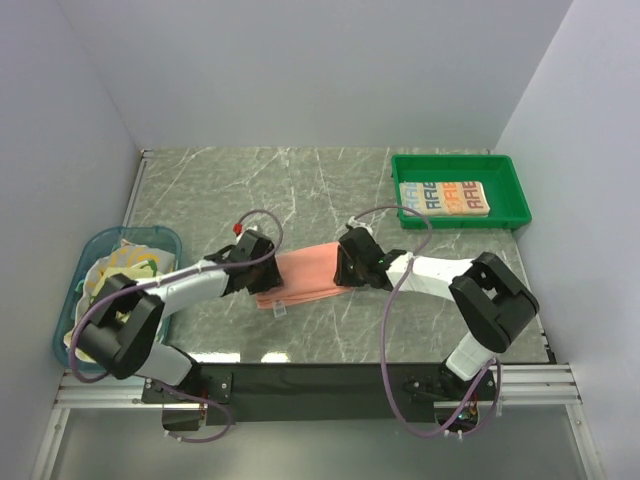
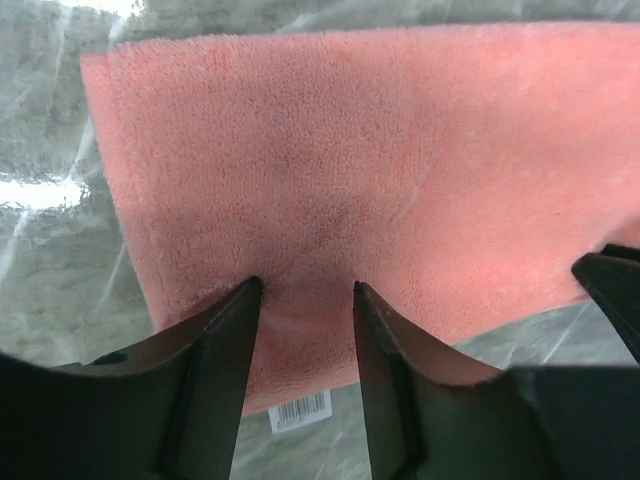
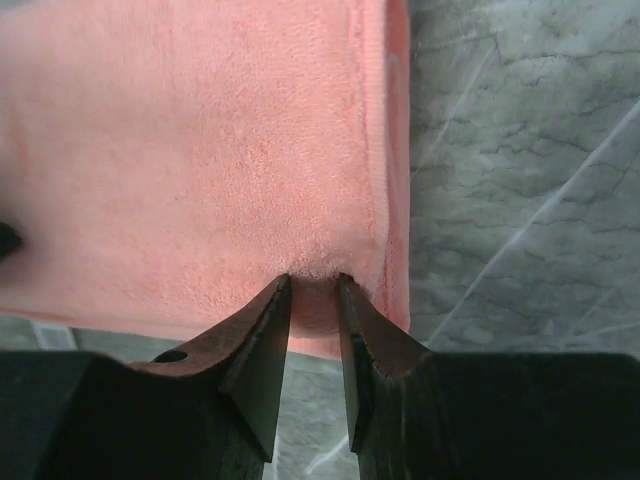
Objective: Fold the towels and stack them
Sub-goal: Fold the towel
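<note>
Our right gripper [image 3: 314, 278] had its fingertips on the pink towel [image 1: 300, 278] at its near edge, jaws almost together, while the left gripper [image 2: 303, 290] stood half open astride that edge farther along, neither clamping anything yet. We judged both sat there to lift the edge for a fold; the towel lay flat on the table [image 1: 250, 190], a folded cream towel [image 1: 443, 198] in the green tray [image 1: 455, 160] beyond.

We get one fixed camera high above the near edge, looking down over the whole worktop [image 1: 300, 190]; both wrist cameras sit really close over the same pink towel [image 1: 305, 275], one at each end.
</note>
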